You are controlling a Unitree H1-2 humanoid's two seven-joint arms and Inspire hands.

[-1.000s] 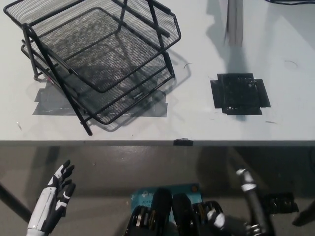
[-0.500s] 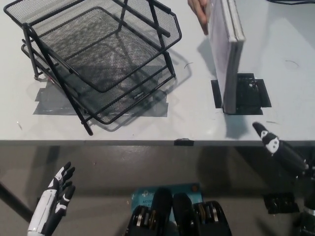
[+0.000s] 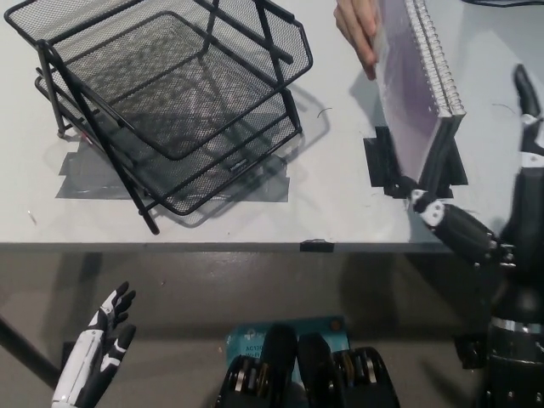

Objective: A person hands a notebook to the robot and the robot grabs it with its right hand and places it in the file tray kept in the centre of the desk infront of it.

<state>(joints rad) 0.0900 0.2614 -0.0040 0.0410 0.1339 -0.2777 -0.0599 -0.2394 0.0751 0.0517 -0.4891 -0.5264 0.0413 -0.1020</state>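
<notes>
A person's hand (image 3: pixel 355 30) at the top holds a spiral-bound notebook (image 3: pixel 416 102) on edge above the desk, its wire binding facing right. My black right hand (image 3: pixel 510 212) is up at the desk's right edge and is open. Its thumb reaches under the notebook's near corner, and another finger stands up to the right of the binding, apart from it. The black wire-mesh file tray (image 3: pixel 170 85), two tiers and tilted, stands at the upper left with nothing in it. My white left hand (image 3: pixel 98 344) rests open at the lower left, below the desk's edge.
A black tape patch (image 3: pixel 450 174) lies on the white desk (image 3: pixel 340 212) under the notebook. Grey tape strips (image 3: pixel 89 178) lie beneath the tray. The desk's front edge runs across the middle, with dark floor below.
The person's notebook has come nearer and tilted, showing its spiral. My right hand has risen from below the desk's edge to the notebook's near right corner. The left hand barely moved.
</notes>
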